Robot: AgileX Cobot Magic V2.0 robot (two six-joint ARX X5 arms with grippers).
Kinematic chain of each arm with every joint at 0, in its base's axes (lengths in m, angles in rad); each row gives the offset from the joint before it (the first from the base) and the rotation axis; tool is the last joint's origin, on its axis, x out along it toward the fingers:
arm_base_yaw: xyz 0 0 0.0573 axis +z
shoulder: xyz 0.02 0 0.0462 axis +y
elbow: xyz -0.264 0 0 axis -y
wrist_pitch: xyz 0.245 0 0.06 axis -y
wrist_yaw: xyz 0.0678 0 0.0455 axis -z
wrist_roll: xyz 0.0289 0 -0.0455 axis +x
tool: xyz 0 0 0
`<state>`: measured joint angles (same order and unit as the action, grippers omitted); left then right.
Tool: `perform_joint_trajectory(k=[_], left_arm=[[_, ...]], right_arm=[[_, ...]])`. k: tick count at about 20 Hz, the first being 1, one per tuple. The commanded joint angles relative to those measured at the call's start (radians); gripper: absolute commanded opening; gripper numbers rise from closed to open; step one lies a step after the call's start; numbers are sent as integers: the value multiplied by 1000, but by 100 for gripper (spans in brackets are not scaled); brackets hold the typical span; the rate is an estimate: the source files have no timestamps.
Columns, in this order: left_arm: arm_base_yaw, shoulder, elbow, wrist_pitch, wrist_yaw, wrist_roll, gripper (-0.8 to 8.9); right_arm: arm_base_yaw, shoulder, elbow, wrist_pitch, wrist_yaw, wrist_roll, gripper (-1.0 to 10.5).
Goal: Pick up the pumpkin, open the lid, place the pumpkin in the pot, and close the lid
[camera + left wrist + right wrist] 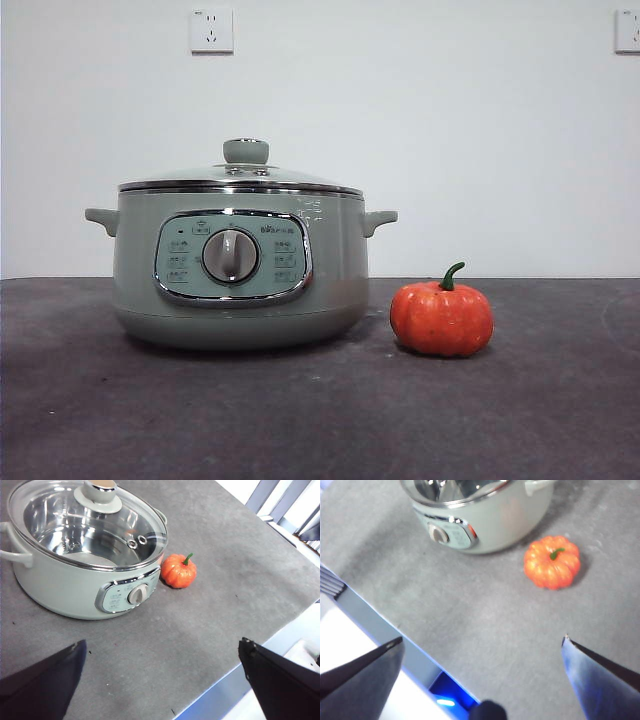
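The sage-green pot (240, 270) stands on the dark table with its glass lid (240, 180) closed on it. The orange pumpkin (441, 317) with a green stem sits on the table just beside the pot, apart from it. In the left wrist view the pot (65, 587), lid (90, 522) and pumpkin (178, 571) lie well ahead of my open left gripper (162, 677). In the right wrist view the pumpkin (552, 562) and pot (495, 515) lie ahead of my open right gripper (482, 662). Neither gripper shows in the front view.
The grey table (320, 420) ends at an edge close under both grippers (225, 685). Two wall sockets (211, 30) sit on the white wall behind.
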<state>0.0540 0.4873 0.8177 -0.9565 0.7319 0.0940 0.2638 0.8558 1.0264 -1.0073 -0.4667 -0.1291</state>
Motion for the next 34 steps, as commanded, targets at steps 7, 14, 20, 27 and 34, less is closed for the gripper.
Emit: perform_joint_trajectory(k=[7, 14, 20, 27, 34], left_arm=[[-3, -2, 3, 13, 1, 10, 753], [-2, -2, 3, 13, 2, 7, 753], [-2, -2, 3, 14, 1, 6, 753], [-2, -1, 3, 14, 0, 6, 753], [-2, -1, 3, 14, -28, 7, 753]], right_arm=[[69, 275, 2, 250, 110, -28, 699], [100, 563, 2, 486, 212, -47, 698], [106, 727, 2, 620, 216, -48, 699], [107, 850, 2, 691, 214, -48, 698], [129, 891, 2, 697, 267, -30, 535]])
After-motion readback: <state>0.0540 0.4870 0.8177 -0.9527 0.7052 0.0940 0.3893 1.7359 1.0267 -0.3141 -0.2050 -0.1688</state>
